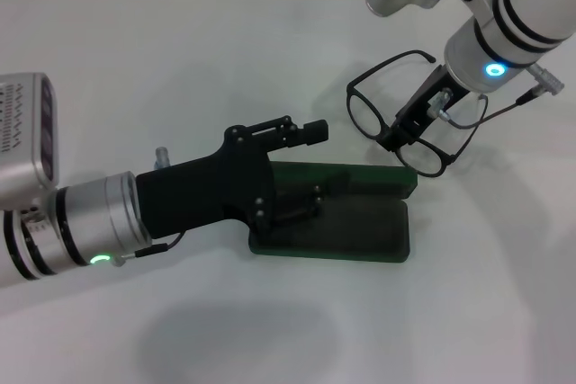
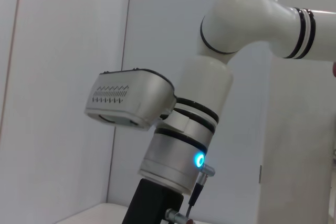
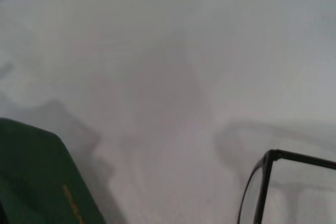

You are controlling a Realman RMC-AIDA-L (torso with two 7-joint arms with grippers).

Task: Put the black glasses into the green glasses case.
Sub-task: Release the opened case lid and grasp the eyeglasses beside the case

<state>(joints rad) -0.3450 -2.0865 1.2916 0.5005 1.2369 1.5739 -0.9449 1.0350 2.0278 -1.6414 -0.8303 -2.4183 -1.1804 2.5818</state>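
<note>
Now the right end effector point(image 1: 409, 128) reaches for the black glasses point(image 1: 396, 110) beside the green glasses case point(image 1: 360, 222).

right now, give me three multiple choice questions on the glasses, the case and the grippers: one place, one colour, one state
1. Where are the black glasses?
A. inside the case
B. at the right gripper, beyond the case's right end
C. in the left gripper

2. What colour is the glasses case?
A. red
B. white
C. dark green

3. What state is the case in?
A. open
B. closed
C. standing on end

Answers:
1. B, the right gripper is still open at the frame.
2. C, both halves are green.
3. A, the lid is up.
</note>
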